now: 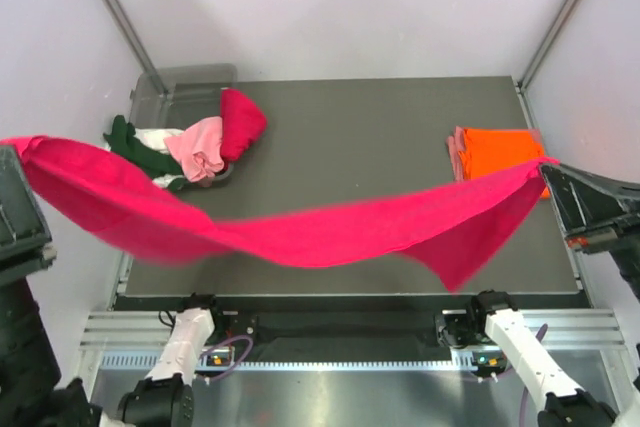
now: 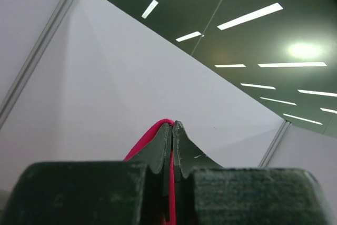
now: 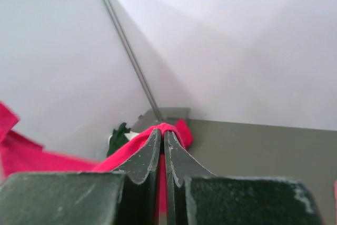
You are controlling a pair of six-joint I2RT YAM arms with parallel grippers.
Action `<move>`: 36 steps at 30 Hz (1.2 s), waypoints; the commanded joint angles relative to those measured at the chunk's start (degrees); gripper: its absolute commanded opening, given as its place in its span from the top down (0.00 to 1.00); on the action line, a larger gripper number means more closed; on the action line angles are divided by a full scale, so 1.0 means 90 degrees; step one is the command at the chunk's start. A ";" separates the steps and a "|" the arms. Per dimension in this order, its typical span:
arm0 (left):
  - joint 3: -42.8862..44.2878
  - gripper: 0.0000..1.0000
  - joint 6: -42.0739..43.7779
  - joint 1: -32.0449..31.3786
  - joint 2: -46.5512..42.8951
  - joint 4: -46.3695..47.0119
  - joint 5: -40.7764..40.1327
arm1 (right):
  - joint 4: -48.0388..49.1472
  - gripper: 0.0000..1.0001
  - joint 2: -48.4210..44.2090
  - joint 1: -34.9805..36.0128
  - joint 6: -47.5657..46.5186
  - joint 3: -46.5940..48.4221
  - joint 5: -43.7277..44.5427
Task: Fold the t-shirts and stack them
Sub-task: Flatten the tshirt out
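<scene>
A crimson red t-shirt [image 1: 300,227] hangs stretched in the air across the table between my two grippers. My left gripper [image 1: 20,147] is shut on its left end, raised at the far left; the cloth shows between the fingers [image 2: 171,183]. My right gripper [image 1: 548,165] is shut on its right end at the far right, with the cloth pinched in the jaws [image 3: 162,130]. A folded orange t-shirt [image 1: 500,150] lies on a folded salmon pink one [image 1: 458,155] at the right. Pale pink [image 1: 200,147], red [image 1: 242,119], cream and dark green [image 1: 130,140] shirts sit piled in the bin.
The clear grey plastic bin [image 1: 180,82] stands at the table's far left corner. The grey table top [image 1: 360,137] lies under the hanging shirt. Metal frame posts rise at the back corners, with white walls behind.
</scene>
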 commanded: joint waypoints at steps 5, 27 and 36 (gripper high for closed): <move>-0.1509 1.00 -0.0166 -0.0007 0.1757 0.0577 0.0901 | -0.0255 1.00 0.1015 -0.0058 -0.0346 -0.0831 0.1466; 0.2344 1.00 -0.2861 0.0189 0.7051 0.3341 0.3003 | 0.0730 1.00 0.6689 -0.1610 0.0972 0.3055 -0.0934; -0.0537 1.00 -0.2512 0.0130 0.6661 0.5532 0.4173 | 0.2167 1.00 0.6670 -0.1766 0.1207 0.0605 -0.1638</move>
